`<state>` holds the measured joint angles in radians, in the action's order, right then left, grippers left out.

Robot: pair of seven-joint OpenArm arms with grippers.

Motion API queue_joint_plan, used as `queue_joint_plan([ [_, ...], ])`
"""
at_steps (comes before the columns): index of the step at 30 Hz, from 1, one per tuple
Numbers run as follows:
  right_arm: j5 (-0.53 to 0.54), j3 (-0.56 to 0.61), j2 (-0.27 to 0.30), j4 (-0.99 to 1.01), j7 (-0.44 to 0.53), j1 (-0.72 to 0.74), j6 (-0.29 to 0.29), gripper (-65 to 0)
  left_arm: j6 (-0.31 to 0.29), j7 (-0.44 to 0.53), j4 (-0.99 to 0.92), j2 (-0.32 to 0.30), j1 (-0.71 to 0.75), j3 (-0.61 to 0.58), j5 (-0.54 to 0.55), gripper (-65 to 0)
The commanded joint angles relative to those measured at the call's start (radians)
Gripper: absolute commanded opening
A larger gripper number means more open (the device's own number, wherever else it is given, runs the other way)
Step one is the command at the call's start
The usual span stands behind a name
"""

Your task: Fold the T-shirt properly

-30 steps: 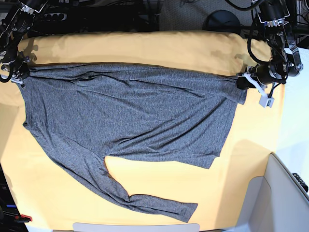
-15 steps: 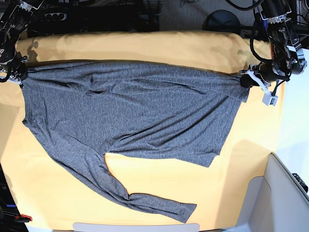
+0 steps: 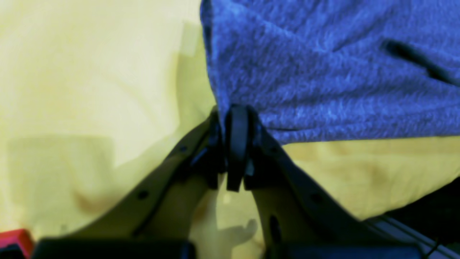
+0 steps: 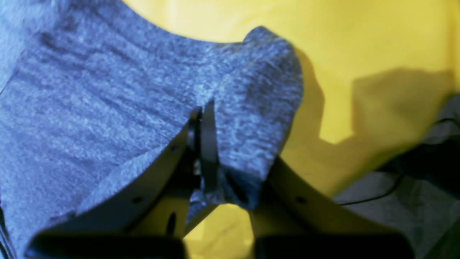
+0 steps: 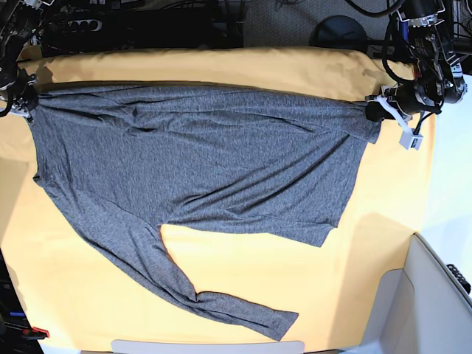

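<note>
Left wrist: left gripper (image 3: 235, 115), jaws pinching one T-shirt (image 3: 341, 72) edge. Right wrist: right gripper (image 4: 203, 118) pinches another corner. Base: one shirt spread across one yellow sheet (image 5: 221, 66) on the counter, between two arms.

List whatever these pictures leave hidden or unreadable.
- Second sleeve: base view, not visible; may lie under the T-shirt.
- Right gripper: base view, cut off by the frame's left edge.
- Left gripper: left wrist view, blurred near the frame's bottom edge.
</note>
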<state>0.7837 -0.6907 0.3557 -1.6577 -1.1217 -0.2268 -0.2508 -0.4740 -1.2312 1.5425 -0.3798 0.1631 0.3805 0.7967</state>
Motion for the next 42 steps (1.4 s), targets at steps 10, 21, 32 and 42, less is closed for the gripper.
queue_joint_plan([
  [10,-0.028,-0.013,0.029,-0.016,0.041,-0.026,-0.003,-65.0,0.007,0.003,0.045,-0.025,0.065,0.018,-0.021,-64.9],
  [21,-0.028,-0.008,0.029,-0.016,0.041,-0.059,-0.003,-65.0,0.007,0.003,0.103,-0.005,0.163,0.019,-0.016,-64.9],
  [32,-0.030,-0.004,0.021,0.027,0.044,-0.067,-0.003,-65.0,0.007,0.012,0.103,0.017,0.201,0.019,-0.015,-64.9],
  [42,-0.027,0.070,0.029,0.247,0.041,-0.027,0.190,-57.9,0.007,0.014,0.100,0.031,0.195,0.012,-0.021,-62.5],
])
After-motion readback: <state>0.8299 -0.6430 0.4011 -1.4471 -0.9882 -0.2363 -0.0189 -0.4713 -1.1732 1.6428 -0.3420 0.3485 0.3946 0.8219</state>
